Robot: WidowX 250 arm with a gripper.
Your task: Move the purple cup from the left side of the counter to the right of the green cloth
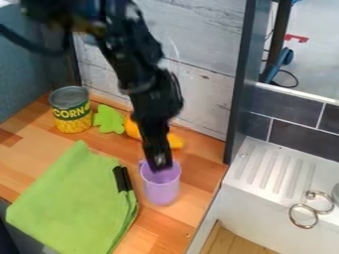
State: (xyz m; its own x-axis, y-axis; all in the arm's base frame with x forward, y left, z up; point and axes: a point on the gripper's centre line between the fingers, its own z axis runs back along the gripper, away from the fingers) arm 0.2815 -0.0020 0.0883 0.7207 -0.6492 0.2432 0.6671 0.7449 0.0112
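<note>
"Where is your gripper?"

"I have the gripper [159, 166] at the mouth of the purple cup [161, 188], overlapping its rim from my camera. I can't tell whether it is open, closed or clamped on the cup wall."

"So which step is this?"

"I'd judge it's close work at the cup's mouth. Any next move calls for a check on that contact, then something slow and straight, because a sideways nudge could tip it."

"What's the cup like?"

"Upright on the counter [192, 193], smooth and probably plastic, round-walled, with a small handle on its left. The wood under it is warm-toned and pieced from strips."

"And around it?"

"Just left of the cup, two slim dark strips [123, 178] lie at the edge of a soft green cloth [73, 203], spread with folded edges. Behind the cup sits a smooth, rounded orange thing [176, 141]. Farther back and left of the cup are a flat, lobed green piece [108, 119] and a ridged metal-topped can [71, 111]. Right of the cup is a white sink [265, 193] with a grooved top."
</note>
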